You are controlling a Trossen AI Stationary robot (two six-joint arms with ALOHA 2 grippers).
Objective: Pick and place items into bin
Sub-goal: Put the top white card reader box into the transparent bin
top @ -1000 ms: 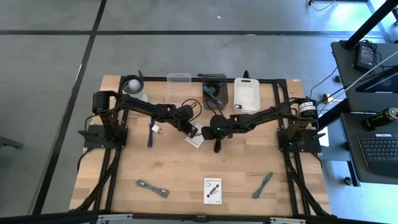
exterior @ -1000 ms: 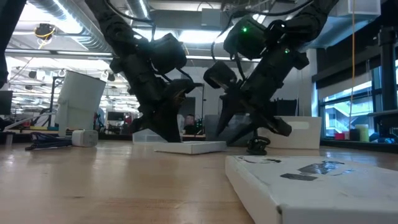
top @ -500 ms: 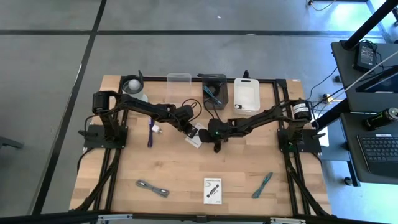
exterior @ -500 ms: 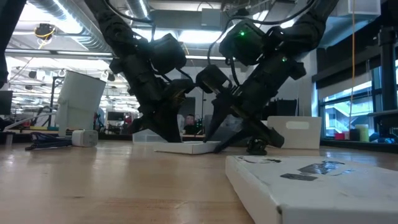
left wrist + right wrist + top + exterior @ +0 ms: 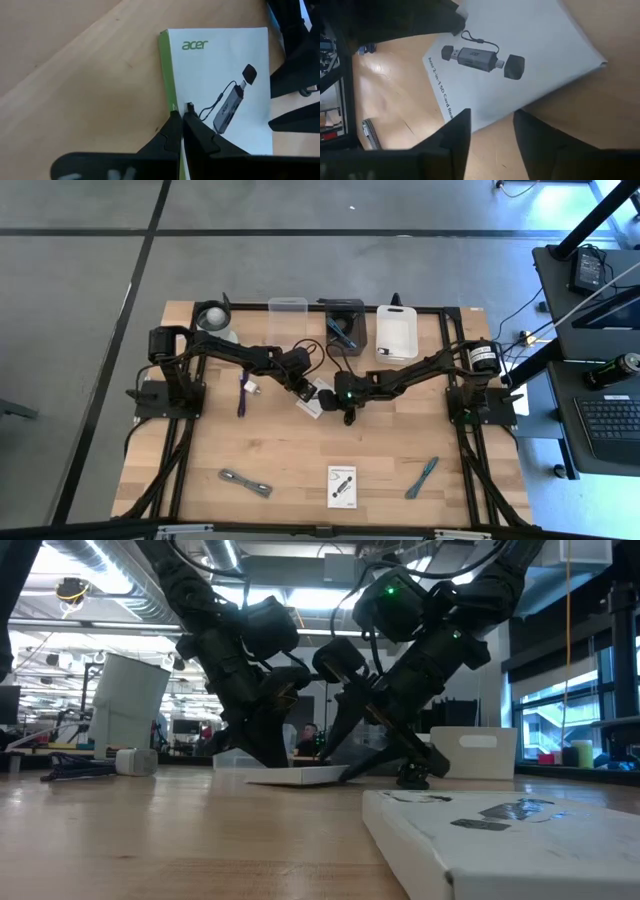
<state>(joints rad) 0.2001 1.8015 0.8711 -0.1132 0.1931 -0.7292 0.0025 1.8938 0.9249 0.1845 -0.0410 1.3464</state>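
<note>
A white Acer card (image 5: 314, 402) with a green side lies flat mid-table, seen also in the left wrist view (image 5: 225, 75) and the right wrist view (image 5: 520, 45). My left gripper (image 5: 182, 114) is shut, its tips at the card's green edge. My right gripper (image 5: 490, 137) is open and low at the card's opposite side. One of its fingers is over the card and the other over bare wood. A black cable coil (image 5: 349, 417) lies just beside it. A second card (image 5: 342, 485), a grey strip (image 5: 245, 481), a teal tool (image 5: 421, 477) and a purple cable (image 5: 241, 395) lie apart. My left gripper has its shut fingertips (image 5: 175, 120) on the card's green-sided long edge (image 5: 167, 85), coming down at a slant from the table's left. The card lies flat on the wood. My right gripper straddles the card's edge (image 5: 490, 117); whether its fingers touch the card, I cannot tell.
Three bins stand along the far edge: clear (image 5: 287, 315), black (image 5: 345, 327) and white (image 5: 397, 332). A white cup-like object (image 5: 213, 320) sits at the far left. Open wood lies toward the near edge between the scattered items.
My right gripper has moved toward the table's left, closing in on the white card opposite my left gripper. The left gripper and the card have kept their place.
</note>
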